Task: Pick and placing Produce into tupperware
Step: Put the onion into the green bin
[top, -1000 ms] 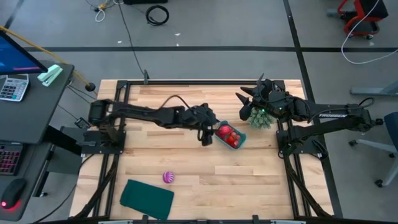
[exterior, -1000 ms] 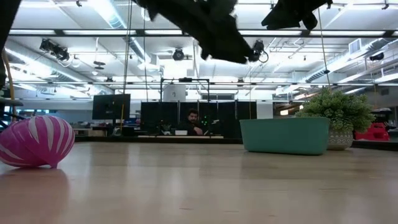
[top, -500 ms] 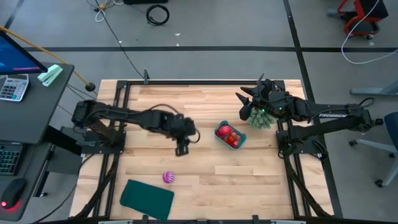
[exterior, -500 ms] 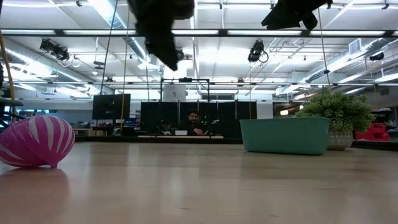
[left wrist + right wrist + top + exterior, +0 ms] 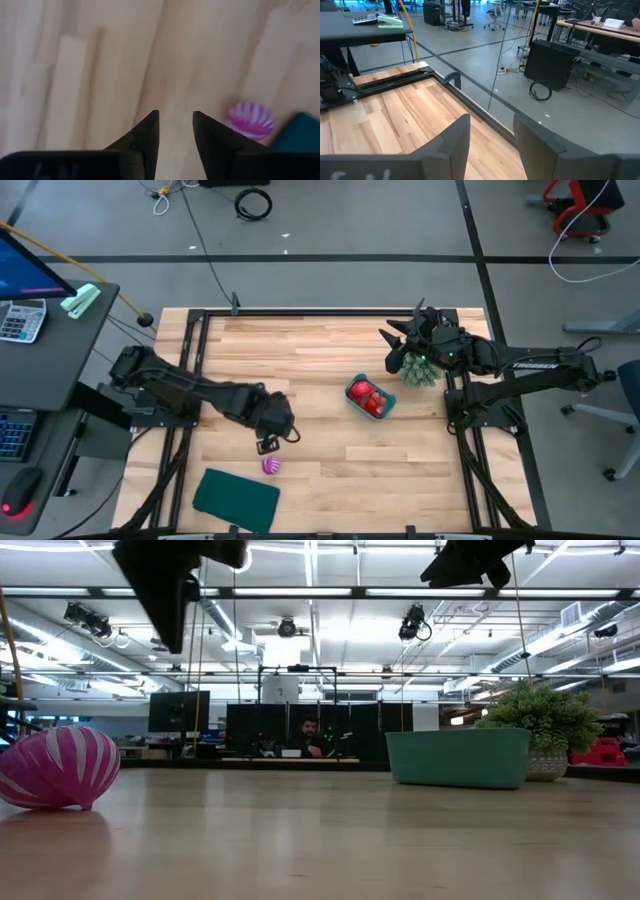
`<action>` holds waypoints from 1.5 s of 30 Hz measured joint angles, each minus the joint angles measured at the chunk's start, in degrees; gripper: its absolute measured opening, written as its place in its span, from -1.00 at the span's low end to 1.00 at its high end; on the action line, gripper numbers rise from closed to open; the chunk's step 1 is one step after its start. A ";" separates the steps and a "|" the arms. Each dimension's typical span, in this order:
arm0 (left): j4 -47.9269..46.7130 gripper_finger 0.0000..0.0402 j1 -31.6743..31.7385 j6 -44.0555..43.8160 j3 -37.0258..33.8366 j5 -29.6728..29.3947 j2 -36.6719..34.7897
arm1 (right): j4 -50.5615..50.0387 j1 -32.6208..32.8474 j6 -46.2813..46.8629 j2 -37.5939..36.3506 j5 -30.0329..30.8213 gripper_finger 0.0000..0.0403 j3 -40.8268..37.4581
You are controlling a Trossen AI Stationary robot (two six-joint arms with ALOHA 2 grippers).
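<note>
Since a second ago the left gripper (image 5: pixel 267 445) has swung away from the tupperware (image 5: pixel 371 398) and across the desk (image 5: pixel 320 355), and now hangs just above and beside the purple-and-pink striped ball (image 5: pixel 271 465). Its fingers (image 5: pixel 145 137) are slightly spread with nothing between them; the left wrist view shows the ball off to one side of them, next to the edge of the flat dark teal sheet (image 5: pixel 236 500).

Several red fruits (image 5: pixel 367 396) already lie in the tupperware, which sits toward the right side of the desk, just beside the green bushy plant (image 5: pixel 418 370). Judging by that, most of the job looks done: the striped ball is the only produce I can see loose on the wood, near the front-left.

What remains, by my reading, is to centre over the ball, grasp it, and carry it to the tub.

The right gripper (image 5: pixel 392 337) waits over the far right corner above the plant, fingers (image 5: pixel 452 140) spread and empty.
</note>
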 joint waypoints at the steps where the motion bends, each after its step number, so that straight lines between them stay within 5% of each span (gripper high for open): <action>1: -1.52 -0.39 -0.66 -1.55 0.00 -1.39 0.00 | -0.02 -0.02 0.02 0.00 0.02 -0.21 0.00; 10: -12.38 -0.45 -6.45 -17.36 -0.95 -11.87 -5.91 | -0.20 -0.02 0.02 0.00 0.02 -0.21 0.00; 18: -12.02 -0.52 -10.31 -28.15 -11.36 -18.08 -23.98 | -0.24 0.00 0.04 0.02 0.02 -0.21 0.00; 21: -5.57 -0.55 -11.03 -31.11 -19.46 -18.59 -31.17 | -0.20 0.00 0.04 0.02 0.02 -0.21 -0.02; 25: 15.01 -0.60 -11.24 -30.40 -32.64 -18.62 -37.57 | -0.13 0.00 0.06 0.01 0.01 -0.21 -0.02; 32: 52.33 -0.58 -11.18 -26.58 -50.21 -18.55 -37.07 | 0.11 0.00 0.87 0.02 0.00 -0.21 -0.02; 45: 56.51 -0.59 -9.27 -26.16 -59.75 -18.72 -35.06 | 0.10 -0.01 1.46 0.02 0.01 -0.21 -0.02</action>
